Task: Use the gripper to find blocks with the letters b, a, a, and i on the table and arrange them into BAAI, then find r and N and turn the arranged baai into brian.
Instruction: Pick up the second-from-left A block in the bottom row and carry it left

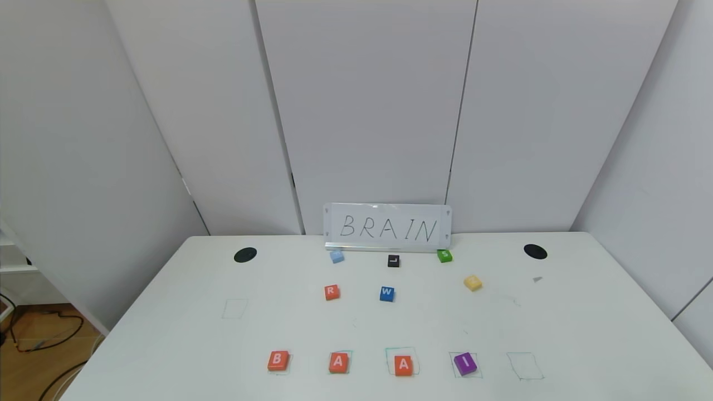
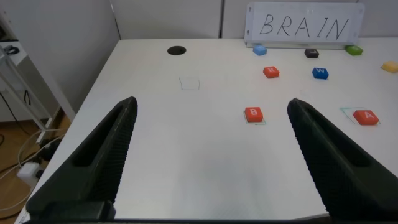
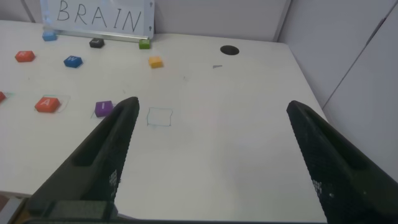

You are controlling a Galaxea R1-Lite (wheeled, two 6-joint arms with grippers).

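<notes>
Four blocks stand in a row near the front of the white table point(image 1: 585, 334): orange-red B point(image 1: 278, 360), A point(image 1: 338, 362), A point(image 1: 403, 365) and purple I point(image 1: 465, 363). The orange-red R block point(image 1: 332, 292) lies mid-table and the yellow N block point(image 1: 473, 282) to its right. Neither arm shows in the head view. My left gripper point(image 2: 211, 162) is open and empty above the table's front left, with B point(image 2: 253, 114) ahead of it. My right gripper point(image 3: 211, 162) is open and empty above the front right, near the I block point(image 3: 103, 109).
A BRAIN sign point(image 1: 387, 227) stands at the back edge. Light blue point(image 1: 336, 255), black point(image 1: 394, 260), green S point(image 1: 444, 255) and blue W point(image 1: 387, 293) blocks lie before it. Two black holes point(image 1: 245, 254) point(image 1: 535, 251) sit at the back corners. A vacant green-drawn square point(image 1: 525, 366) lies right of I.
</notes>
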